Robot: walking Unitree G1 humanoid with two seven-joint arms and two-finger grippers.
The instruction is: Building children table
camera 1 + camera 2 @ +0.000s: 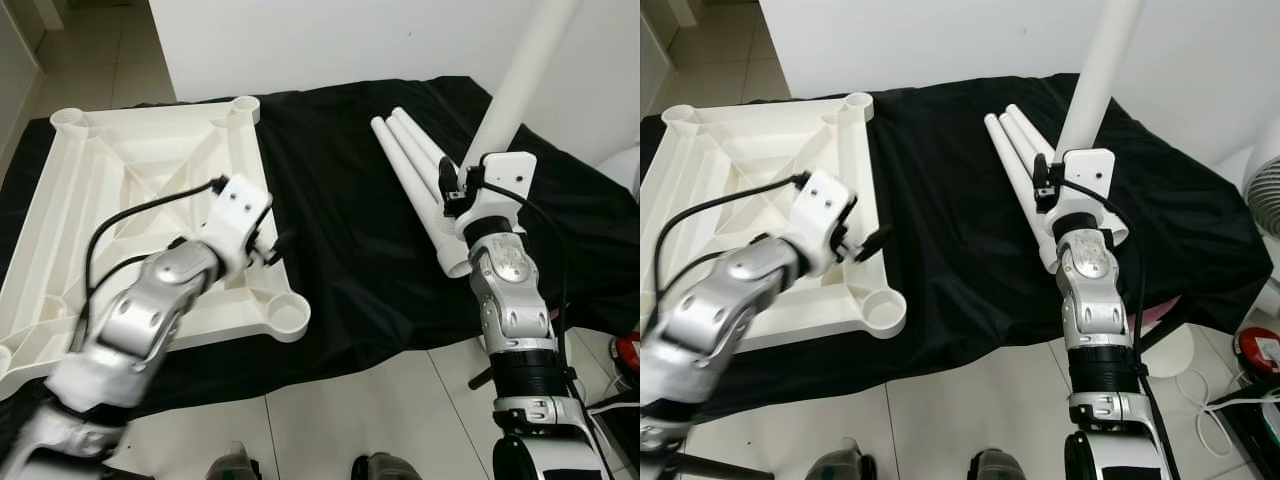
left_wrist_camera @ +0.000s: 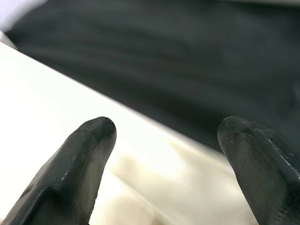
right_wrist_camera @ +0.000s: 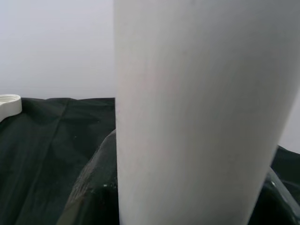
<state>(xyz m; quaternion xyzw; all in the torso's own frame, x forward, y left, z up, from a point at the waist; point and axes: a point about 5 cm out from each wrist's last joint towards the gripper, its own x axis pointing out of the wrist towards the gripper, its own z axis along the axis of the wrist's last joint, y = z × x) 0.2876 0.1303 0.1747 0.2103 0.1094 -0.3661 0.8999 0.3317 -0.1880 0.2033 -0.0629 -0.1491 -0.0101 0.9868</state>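
The white table top [image 1: 120, 190] lies upside down on the black cloth, with round leg sockets at its corners, one of them at the near right [image 1: 290, 315]. My left gripper [image 1: 280, 245] hovers at the top's right edge, open, its fingers [image 2: 89, 154] spread over the white rim [image 2: 56, 117] and the cloth. A white tube leg [image 1: 525, 70] stands nearly upright, leaning to the right, with my right gripper [image 1: 480, 160] shut on its lower part; in the right wrist view the leg [image 3: 197, 108] stands close before the camera. Three more legs [image 1: 415, 165] lie side by side on the cloth, just left of that gripper.
The black cloth [image 1: 350, 230] covers a low surface against a white wall. Pale floor tiles [image 1: 380, 400] lie in front of it, with my feet at the bottom. A white fan [image 1: 1265, 200], a red object [image 1: 1260, 350] and white cables [image 1: 1210, 410] sit at the right.
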